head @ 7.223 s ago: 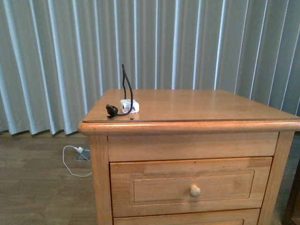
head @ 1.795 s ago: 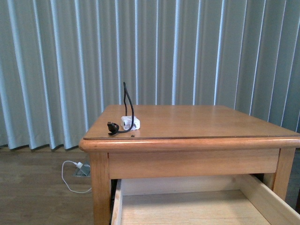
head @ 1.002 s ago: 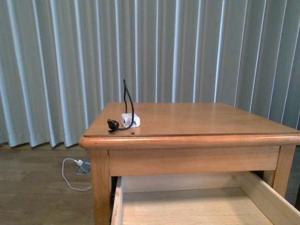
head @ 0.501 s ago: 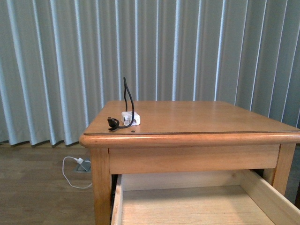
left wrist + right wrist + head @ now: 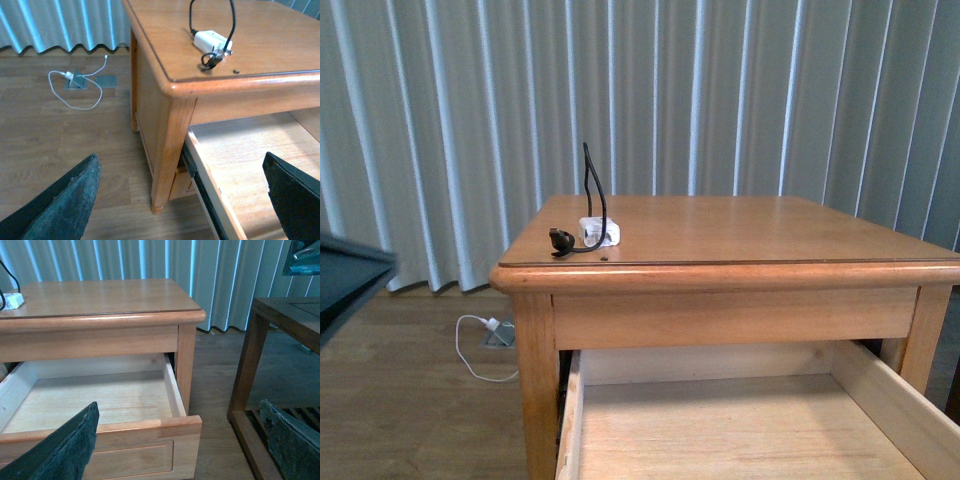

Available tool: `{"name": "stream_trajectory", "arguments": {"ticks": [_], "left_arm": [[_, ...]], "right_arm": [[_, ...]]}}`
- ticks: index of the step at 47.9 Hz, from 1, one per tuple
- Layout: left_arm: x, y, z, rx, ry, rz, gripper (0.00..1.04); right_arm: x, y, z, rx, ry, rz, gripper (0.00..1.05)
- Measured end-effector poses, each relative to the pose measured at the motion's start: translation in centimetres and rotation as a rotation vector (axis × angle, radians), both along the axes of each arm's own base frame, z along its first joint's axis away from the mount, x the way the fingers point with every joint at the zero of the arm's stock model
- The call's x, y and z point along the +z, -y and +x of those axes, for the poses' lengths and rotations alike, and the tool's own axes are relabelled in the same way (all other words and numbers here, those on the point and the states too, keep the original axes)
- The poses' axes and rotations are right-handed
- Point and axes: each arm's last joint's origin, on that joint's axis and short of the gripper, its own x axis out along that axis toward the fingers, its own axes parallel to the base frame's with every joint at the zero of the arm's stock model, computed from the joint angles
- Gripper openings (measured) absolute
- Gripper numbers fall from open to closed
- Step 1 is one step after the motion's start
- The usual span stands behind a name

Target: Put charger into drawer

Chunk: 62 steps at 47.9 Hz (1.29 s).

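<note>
**Charger on top, drawer open, both grippers empty**

Location: the charger (image 5: 598, 231) lies on the nightstand top (image 5: 750, 235), in the left part and near the front edge. The white block lies flat. Its black cable (image 5: 591, 180) stands up in a tall arc and curls back down to the black connector (image 5: 558, 240), which rests just left of the block.

Handling (judgement): the charger is likely light. The block is rigid, smooth plastic and may slip or skate on the glossy top if nudged. The cable is thin and springy, so it will trail and swing rather than support the load.

Grip plan: take the block across its narrow sides from above. Avoid the cable arc, since pinching the cable alone would let the block dangle.

Drawer (image 5: 885, 405): pulled out below the top, with its pale floor bare. The trailing cable could catch on the overhanging top edge.

Left gripper (image 5: 180, 159): fingers spread wide with nothing between them, low and to the left of the nightstand.

Right gripper (image 5: 178, 407): likewise spread and empty, in front of the drawer.

Surroundings: a white cable (image 5: 475, 345) lies on the floor near the curtain (image 5: 720, 90). It is not the target.
</note>
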Motion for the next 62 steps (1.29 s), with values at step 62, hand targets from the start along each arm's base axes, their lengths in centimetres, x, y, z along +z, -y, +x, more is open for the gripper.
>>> {"name": "stream_trajectory", "arguments": {"ticks": [62], "left_arm": [[0.6, 13.4, 26.0, -0.033, -0.164, 0.201, 0.77]], "right_arm": [[0.0, 0.0, 0.0, 0.000, 0.000, 0.000, 0.96]]}}
